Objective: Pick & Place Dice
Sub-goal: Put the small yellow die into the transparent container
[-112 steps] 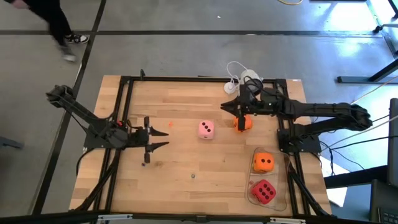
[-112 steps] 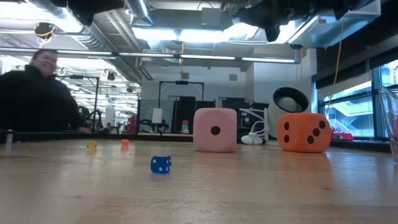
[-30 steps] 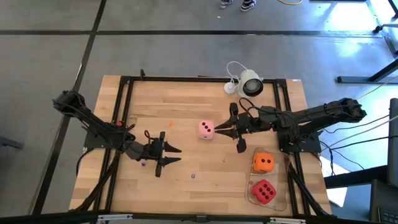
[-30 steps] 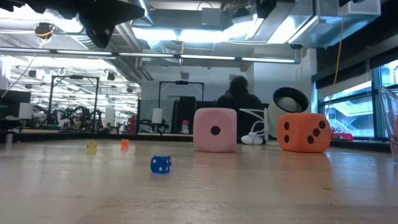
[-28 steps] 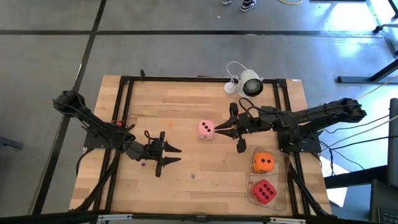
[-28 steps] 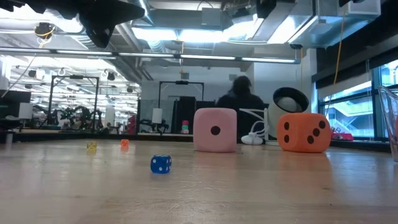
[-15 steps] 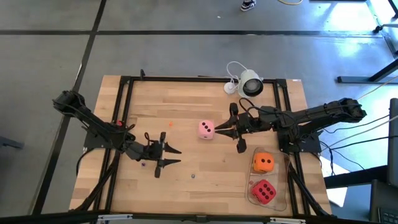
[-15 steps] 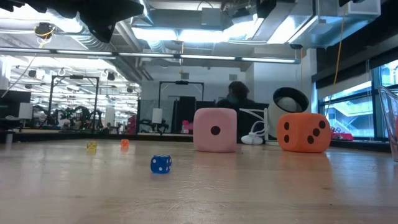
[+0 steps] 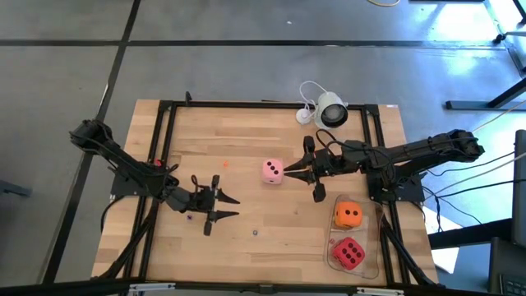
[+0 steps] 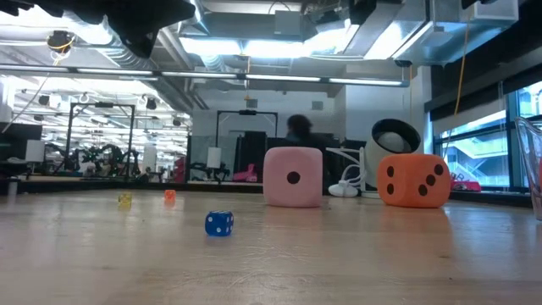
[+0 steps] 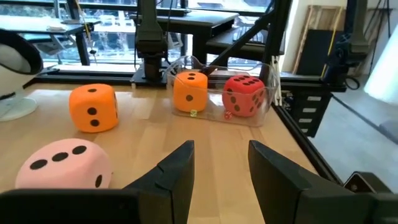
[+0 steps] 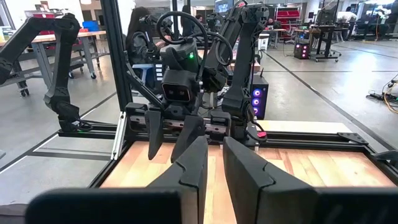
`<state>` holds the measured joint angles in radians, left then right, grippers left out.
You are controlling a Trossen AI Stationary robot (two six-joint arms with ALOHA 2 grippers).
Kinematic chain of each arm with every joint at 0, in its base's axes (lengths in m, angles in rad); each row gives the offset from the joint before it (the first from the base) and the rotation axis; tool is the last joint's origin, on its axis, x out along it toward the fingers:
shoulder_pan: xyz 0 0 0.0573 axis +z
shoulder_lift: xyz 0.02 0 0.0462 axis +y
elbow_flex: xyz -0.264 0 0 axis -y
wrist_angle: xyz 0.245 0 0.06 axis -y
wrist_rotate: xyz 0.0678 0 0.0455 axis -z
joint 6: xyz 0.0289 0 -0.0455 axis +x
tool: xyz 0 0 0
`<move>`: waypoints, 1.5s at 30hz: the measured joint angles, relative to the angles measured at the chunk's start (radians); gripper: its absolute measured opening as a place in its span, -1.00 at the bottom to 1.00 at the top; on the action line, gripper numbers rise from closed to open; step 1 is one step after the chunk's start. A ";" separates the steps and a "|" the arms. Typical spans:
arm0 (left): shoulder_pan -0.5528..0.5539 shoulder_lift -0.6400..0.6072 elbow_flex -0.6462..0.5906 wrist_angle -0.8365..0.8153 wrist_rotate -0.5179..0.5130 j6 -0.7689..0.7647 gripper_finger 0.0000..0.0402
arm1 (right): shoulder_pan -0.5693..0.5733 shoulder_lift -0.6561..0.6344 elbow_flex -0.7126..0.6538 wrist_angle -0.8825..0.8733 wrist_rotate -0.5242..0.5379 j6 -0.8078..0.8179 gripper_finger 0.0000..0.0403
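Dice are lying toward the table's (image 9: 246, 140) right side. The pale pink die (image 9: 273, 171) is sitting near the middle, with one orange die (image 11: 93, 107) hidden under the right arm in the high view. The other orange die (image 9: 348, 215) and the red die (image 9: 348, 252) are resting in a clear tray (image 9: 374, 247) at the right front corner. The right gripper (image 9: 309, 174) is hovering just beside the pink die, fingers nearly together, grasping nothing. The left gripper (image 9: 217, 207) is waiting with fingers apart, empty, toward the left front.
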<state>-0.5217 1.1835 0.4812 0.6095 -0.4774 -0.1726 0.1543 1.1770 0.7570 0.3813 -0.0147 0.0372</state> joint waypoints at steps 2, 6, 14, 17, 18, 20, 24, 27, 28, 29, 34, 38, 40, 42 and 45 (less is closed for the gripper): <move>0.000 0.000 0.000 0.000 0.006 -0.016 -0.29 | 0.000 0.000 0.000 0.000 0.000 0.000 -0.73; 0.000 -0.008 0.005 -0.014 0.083 -0.062 -0.29 | 0.000 0.000 0.000 0.000 0.000 0.000 -0.73; 0.006 -0.039 0.184 -0.602 0.002 -0.349 -0.29 | 0.000 0.000 0.000 0.000 0.000 0.000 -0.73; 0.023 -0.038 0.257 -0.850 -0.078 -0.505 -0.29 | 0.000 0.000 0.000 0.000 0.000 0.000 -0.73; 0.032 -0.037 0.273 -0.901 -0.095 -0.543 -0.29 | 0.000 0.000 0.000 0.000 0.000 0.000 -0.73; 0.046 -0.036 0.288 -0.967 -0.113 -0.602 -0.29 | 0.000 0.000 0.000 0.000 0.000 0.000 -0.73; 0.083 -0.028 0.290 -1.056 -0.107 -0.671 -0.29 | 0.000 0.000 0.000 0.000 0.000 0.000 -0.73; 0.113 -0.011 0.290 -1.160 -0.102 -0.728 -0.29 | 0.000 0.000 0.000 0.000 0.000 -0.001 -0.73; 0.125 -0.003 0.290 -1.184 -0.094 -0.741 -0.29 | 0.000 0.000 0.000 0.000 0.000 -0.001 -0.73; 0.136 0.004 0.290 -1.203 -0.080 -0.746 -0.29 | 0.000 0.000 0.000 0.000 0.000 -0.001 -0.73; 0.171 0.036 0.289 -1.219 -0.023 -0.687 -0.29 | 0.000 0.000 0.000 0.000 0.000 -0.004 -0.73; 0.200 0.062 0.284 -1.218 0.018 -0.661 -0.29 | 0.000 0.000 0.000 -0.001 0.000 -0.006 -0.73; 0.224 0.069 0.270 -1.218 0.047 -0.660 -0.29 | 0.000 0.000 0.000 -0.001 0.000 -0.007 -0.73; 0.254 0.074 0.254 -1.218 0.085 -0.653 -0.29 | 0.000 0.000 0.000 -0.001 0.000 -0.007 -0.73; 0.308 0.074 0.236 -1.211 0.164 -0.627 -0.29 | 0.000 0.000 0.000 -0.001 0.000 -0.007 -0.73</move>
<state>-0.2133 1.2575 0.7175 -0.6014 -0.3135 -0.7991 0.1542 1.1770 0.7570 0.3801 -0.0151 0.0299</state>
